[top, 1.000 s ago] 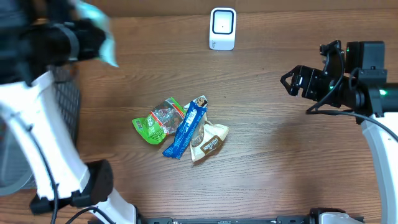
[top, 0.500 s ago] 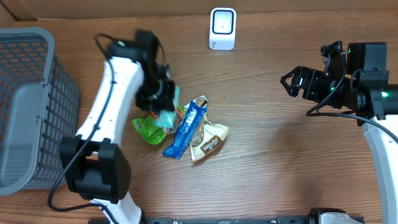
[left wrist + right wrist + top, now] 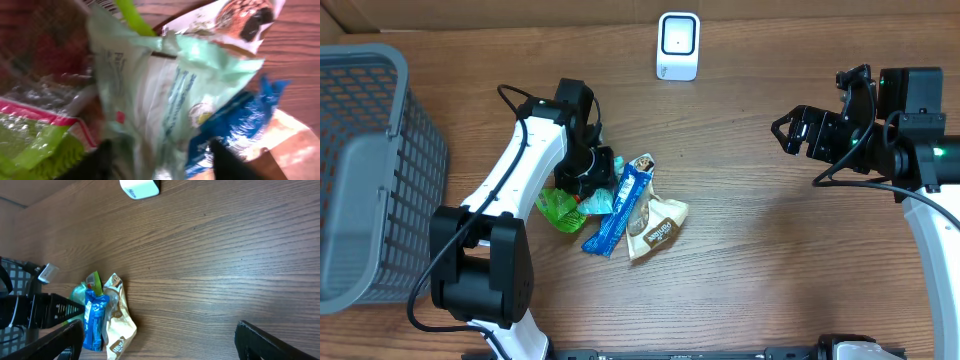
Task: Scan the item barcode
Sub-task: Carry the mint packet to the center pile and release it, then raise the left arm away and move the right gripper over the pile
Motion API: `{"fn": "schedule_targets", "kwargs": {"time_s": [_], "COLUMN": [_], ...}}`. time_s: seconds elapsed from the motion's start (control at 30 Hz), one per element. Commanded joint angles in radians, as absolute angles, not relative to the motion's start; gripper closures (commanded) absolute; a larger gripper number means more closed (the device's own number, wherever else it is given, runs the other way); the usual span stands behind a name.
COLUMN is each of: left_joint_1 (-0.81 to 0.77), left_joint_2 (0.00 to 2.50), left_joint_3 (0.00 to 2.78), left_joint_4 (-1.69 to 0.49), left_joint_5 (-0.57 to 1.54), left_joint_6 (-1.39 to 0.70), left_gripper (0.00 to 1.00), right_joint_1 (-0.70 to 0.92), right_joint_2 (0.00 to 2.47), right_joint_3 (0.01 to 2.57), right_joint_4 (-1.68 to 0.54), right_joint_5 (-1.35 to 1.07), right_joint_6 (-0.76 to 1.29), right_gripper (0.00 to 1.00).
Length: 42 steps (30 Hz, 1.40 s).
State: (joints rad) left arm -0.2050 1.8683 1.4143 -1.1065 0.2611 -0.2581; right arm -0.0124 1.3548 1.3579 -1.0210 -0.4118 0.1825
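A white scanner (image 3: 678,45) stands at the far edge of the table, also seen as the scanner (image 3: 140,187) in the right wrist view. Mid-table lies a pile: a green packet (image 3: 558,208), a blue bar (image 3: 620,210) and a tan packet (image 3: 658,228). My left gripper (image 3: 590,175) is down on the pile's left side. A pale mint packet (image 3: 165,100) lies between its spread fingers (image 3: 100,162), resting on the other packets. My right gripper (image 3: 788,132) hangs open over bare table at the right, holding nothing.
A grey mesh basket (image 3: 360,170) stands at the left edge. Bare wood lies between the pile and the right arm and in front of the scanner.
The left arm swung from high at the far left down to the pile, carrying the mint packet. Its jaws have now parted around the packet. The right arm stayed put.
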Motion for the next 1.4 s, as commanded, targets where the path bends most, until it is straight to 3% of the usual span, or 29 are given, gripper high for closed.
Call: {"fn": "schedule_targets", "kwargs": {"time_s": [0.0,0.17,0.47,0.77,0.83,0.93,1.03,1.2,1.37], "left_joint_1": [-0.203,-0.203,-0.198,-0.177,-0.176,-0.176,-0.176,-0.176,-0.176], "left_joint_2": [1.864,1.863,1.820,1.755,1.746,1.749,1.754,1.766,1.785], "left_joint_3": [1.441,1.515,1.908,2.241,2.245,2.244,2.243,2.240,2.240], "left_joint_4": [-1.103,-1.155,-1.332,-1.440,-1.431,-1.428,-1.429,-1.428,-1.429], "left_joint_5": [0.317,0.334,0.299,0.093,0.053,0.048,0.056,0.050,0.006], "left_joint_6": [-0.270,-0.242,-0.187,-0.186,-0.181,-0.179,-0.180,-0.180,-0.181], "left_gripper": [0.29,0.28,0.30,0.27,0.25,0.15,0.27,0.32,0.53], "right_joint_1": [-0.017,-0.013,0.070,0.276,0.335,0.424,0.502,0.592,0.664], "right_joint_2": [1.339,1.339,1.339,1.396,1.433,1.501,1.578,1.686,1.752], "right_joint_3": [1.388,1.388,1.387,1.387,1.387,1.387,1.387,1.387,1.387], "right_joint_4": [-1.020,-1.017,-0.982,-0.873,-0.839,-0.800,-0.783,-0.779,-0.787], "right_joint_5": [-0.414,-0.439,-0.474,-0.471,-0.451,-0.418,-0.402,-0.397,-0.402], "right_joint_6": [0.176,0.176,0.221,0.417,0.479,0.558,0.639,0.736,0.737], "right_gripper": [0.03,0.03,0.06,0.19,0.23,0.25,0.31,0.44,0.45]}}
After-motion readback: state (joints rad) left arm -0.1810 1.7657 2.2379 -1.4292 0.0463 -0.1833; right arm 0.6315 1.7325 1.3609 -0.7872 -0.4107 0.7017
